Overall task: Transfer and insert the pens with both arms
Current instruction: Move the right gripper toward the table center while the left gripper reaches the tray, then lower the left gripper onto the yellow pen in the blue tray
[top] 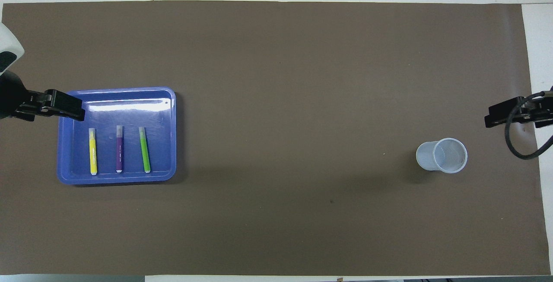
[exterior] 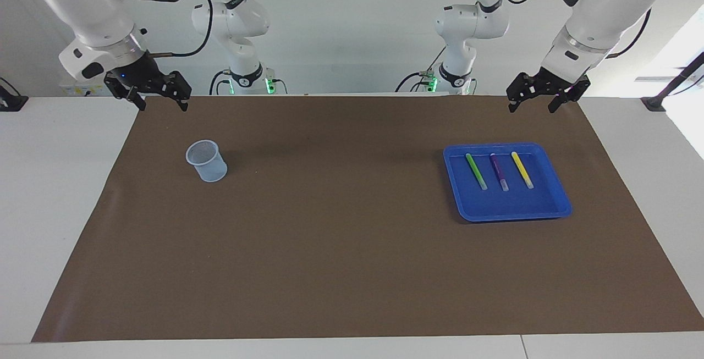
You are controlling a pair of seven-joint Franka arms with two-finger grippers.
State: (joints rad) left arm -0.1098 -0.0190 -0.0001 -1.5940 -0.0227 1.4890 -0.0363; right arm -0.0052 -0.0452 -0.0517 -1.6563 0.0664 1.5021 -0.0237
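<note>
Brown matting [exterior: 341,249] covers the worktop [exterior: 55,183], and on it we see a blue tray [exterior: 542,205] toward the left arm's end. Three pens lie side by side in the tray, apart from one another: a green pen [exterior: 476,171], a purple pen [exterior: 499,172] in the middle and a yellow pen [exterior: 522,169], the last closest to the left arm's end. Each has its pale end pointing away from the robots.

Toward the right arm's end we find a clear plastic cup [exterior: 207,161] standing upright on the matting, well apart from the tray.

The left claw [exterior: 532,106] hangs in the air over the tray, its fingers spread and holding nothing. The right claw [exterior: 160,105] hangs likewise over the matting's side at its own end, released and empty. Neither touches the tray or the cup.
</note>
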